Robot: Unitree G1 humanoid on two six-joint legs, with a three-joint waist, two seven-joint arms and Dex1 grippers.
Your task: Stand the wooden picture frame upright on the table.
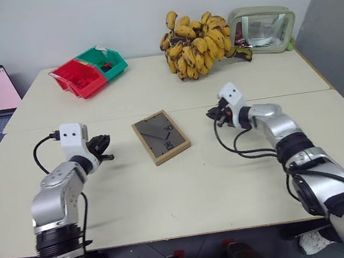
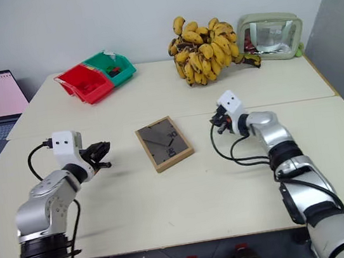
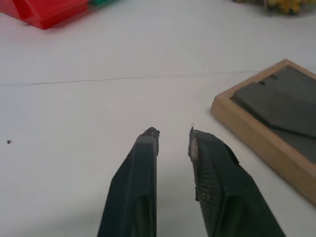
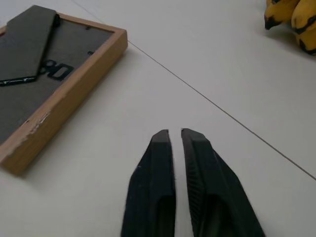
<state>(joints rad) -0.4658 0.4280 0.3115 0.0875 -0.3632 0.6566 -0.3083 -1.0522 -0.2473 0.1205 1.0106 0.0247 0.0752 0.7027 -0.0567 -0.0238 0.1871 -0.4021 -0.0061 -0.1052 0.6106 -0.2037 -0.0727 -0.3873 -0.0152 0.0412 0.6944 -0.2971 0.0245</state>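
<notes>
Frame (image 1: pixel 161 137) flat, back up, mid-surface (image 1: pixel 186 185); left pincer (image 3: pixel 173 136) at 9 seemingly near-closed, right pincer (image 4: pixel 175 133) at 3 closed, both empty.

My work surface is the table (image 1: pixel 167 187), a pale cream top with a seam running across its middle. Just on my side of that seam, near the centre, the wooden picture frame (image 1: pixel 161 136) lies flat, dark back panel and stand facing up. On the far half, a red bin (image 1: pixel 79 78) and a green bin (image 1: pixel 105 61) sit touching at the left. A big bunch of bananas (image 1: pixel 197 42) rests at the back, with a clear zip pouch (image 1: pixel 263 28) just beside it.
</notes>
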